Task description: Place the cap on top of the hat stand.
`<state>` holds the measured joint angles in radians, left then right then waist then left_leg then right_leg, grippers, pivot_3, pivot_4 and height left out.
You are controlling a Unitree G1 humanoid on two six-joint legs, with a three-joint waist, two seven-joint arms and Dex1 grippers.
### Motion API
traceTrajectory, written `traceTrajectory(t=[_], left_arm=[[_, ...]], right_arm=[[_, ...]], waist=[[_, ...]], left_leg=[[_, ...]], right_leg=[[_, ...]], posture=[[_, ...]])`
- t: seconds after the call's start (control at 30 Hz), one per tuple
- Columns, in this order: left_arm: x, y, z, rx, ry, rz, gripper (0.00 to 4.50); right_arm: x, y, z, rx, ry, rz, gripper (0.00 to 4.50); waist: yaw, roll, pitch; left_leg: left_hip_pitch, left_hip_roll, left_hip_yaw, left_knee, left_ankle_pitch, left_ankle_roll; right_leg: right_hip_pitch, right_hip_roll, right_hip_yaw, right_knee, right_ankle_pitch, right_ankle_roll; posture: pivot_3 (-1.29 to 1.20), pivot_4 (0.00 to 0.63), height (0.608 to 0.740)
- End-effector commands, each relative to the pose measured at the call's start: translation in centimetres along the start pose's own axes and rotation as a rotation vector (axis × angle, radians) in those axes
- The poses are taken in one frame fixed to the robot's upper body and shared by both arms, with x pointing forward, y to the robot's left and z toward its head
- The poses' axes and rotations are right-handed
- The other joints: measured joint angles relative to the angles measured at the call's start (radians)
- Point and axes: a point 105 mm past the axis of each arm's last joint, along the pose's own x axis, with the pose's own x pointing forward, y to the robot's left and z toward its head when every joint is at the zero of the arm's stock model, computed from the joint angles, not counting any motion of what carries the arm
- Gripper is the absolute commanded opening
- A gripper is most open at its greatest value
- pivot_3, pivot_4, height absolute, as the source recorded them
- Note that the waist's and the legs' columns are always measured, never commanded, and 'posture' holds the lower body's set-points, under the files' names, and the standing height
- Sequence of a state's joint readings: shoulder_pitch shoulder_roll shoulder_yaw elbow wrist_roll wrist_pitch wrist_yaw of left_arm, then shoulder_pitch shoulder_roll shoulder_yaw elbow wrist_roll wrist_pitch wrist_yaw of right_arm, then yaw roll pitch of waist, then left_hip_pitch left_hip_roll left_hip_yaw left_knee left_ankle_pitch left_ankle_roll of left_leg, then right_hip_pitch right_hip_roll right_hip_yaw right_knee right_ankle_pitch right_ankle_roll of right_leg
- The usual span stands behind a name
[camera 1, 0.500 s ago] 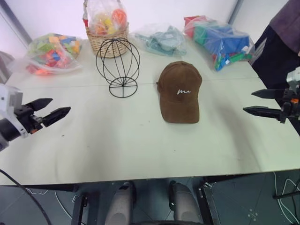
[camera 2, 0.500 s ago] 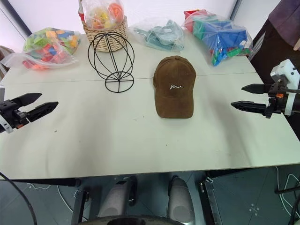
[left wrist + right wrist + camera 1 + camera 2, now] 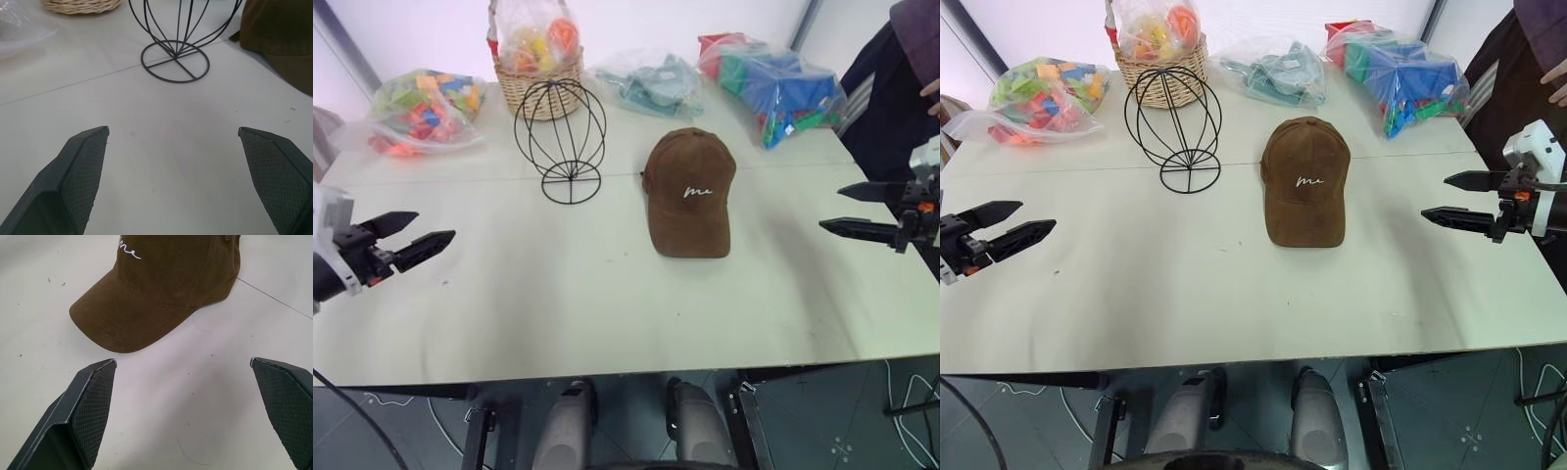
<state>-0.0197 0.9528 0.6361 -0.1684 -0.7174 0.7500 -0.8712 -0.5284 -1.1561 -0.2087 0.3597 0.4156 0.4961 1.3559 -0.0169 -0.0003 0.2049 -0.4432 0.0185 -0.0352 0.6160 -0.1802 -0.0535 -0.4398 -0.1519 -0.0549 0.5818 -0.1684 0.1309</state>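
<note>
Cap point(image 3: 1304, 180) well apart from right pincer point(image 3: 1449, 197)

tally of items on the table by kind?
cap: 1
hat stand: 1
wicker basket: 1
plastic bags on the table: 3 (left, middle, right)
Total: 6

The cap point(image 3: 690, 191) bears white cursive embroidery (apparently "me").
</note>
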Motion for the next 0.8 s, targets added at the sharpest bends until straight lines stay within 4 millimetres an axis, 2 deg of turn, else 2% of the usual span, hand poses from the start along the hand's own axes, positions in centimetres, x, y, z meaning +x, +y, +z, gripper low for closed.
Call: traceTrajectory(t=[0.03, 0.8], left_arm=[[-0.75, 0.11, 1.45, 0.055, -0.021, 0.006, 4.44], [-0.81, 0.5, 2.06, 0.083, -0.012, -0.015, 4.44]], right_arm=[[-0.24, -0.17, 1.75, -0.047, -0.042, -0.021, 4.5], [0.01, -0.52, 1.8, -0.104, -0.01, -0.043, 4.5]], waist=[[0.0, 0.0, 0.0], [-0.001, 0.0, 0.0]], left_leg=[[0.0, 0.0, 0.0, 0.0, 0.0, 0.0], [0.0, 0.0, 0.0, 0.0, 0.0, 0.0]], right_leg=[[0.0, 0.0, 0.0, 0.0, 0.0, 0.0], [0.0, 0.0, 0.0, 0.001, 0.0, 0.0]], posture=[[0.0, 0.15, 0.74], [0.0, 0.15, 0.74]])
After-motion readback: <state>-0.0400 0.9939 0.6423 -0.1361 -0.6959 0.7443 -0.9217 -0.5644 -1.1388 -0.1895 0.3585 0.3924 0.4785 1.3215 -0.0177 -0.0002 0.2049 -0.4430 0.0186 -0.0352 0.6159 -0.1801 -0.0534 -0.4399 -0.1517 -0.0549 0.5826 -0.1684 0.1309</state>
